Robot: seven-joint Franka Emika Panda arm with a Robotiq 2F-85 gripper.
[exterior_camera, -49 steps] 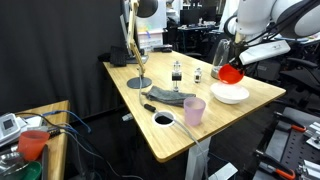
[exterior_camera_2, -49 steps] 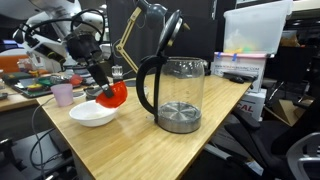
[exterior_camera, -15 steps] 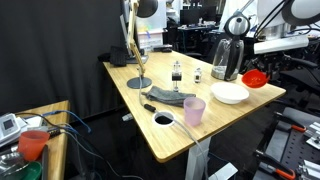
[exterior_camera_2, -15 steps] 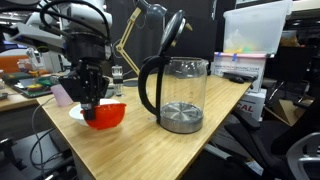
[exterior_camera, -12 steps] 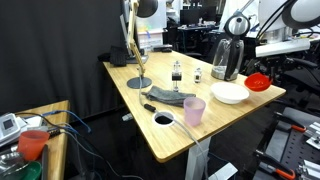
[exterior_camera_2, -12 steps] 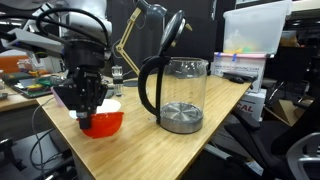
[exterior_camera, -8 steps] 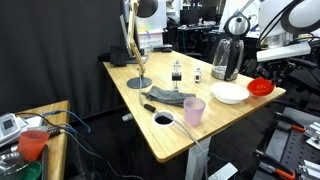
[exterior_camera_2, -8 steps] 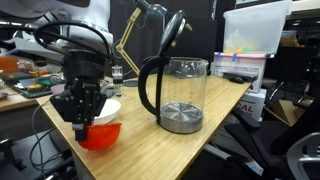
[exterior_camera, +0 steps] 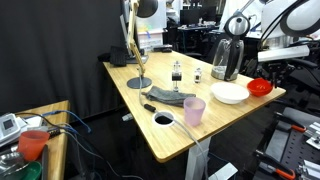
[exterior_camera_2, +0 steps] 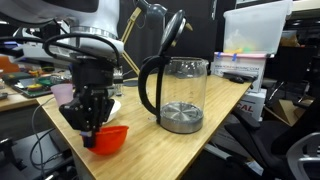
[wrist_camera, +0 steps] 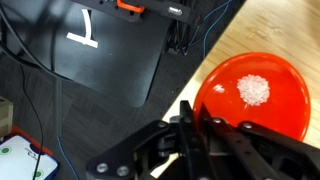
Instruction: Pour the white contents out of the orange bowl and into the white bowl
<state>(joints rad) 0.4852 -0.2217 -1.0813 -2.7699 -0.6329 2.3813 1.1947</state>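
Orange bowl (wrist_camera: 258,116): small, round, shallow, glossy red-orange, smooth inside, upright and level. White contents (wrist_camera: 254,89) sit inside it as one small crumbly clump, a bit off centre, with the rest of the bowl floor bare. The bowl is at the outer edge of the wooden surface (exterior_camera: 230,115), just beside the white bowl (exterior_camera: 230,93) and, in an exterior view, not touching it. It is low over the wood or on it; I can't tell whether there is contact. The white bowl is wider, shallow, plain matte white; in an exterior view (exterior_camera_2: 112,105) only a sliver of it shows behind my arm. The surface is light, smooth wood grain, and the wrist view shows dark floor past its edge. My gripper (wrist_camera: 192,116) comes in at the bowl's rim. Its black metal fingers (wrist_camera: 184,108) are nearly together and clamped on the rim, one inside and one outside as far as I can see. In an exterior view (exterior_camera_2: 88,130) the gripper points down, with the bowl hanging off its lower side. Close to the bowls stands a clear glass kettle (exterior_camera_2: 178,95), cylindrical, with a black handle and a metal base. A translucent pink cup (exterior_camera: 194,110) stands upright on the surface, well apart from the orange bowl.
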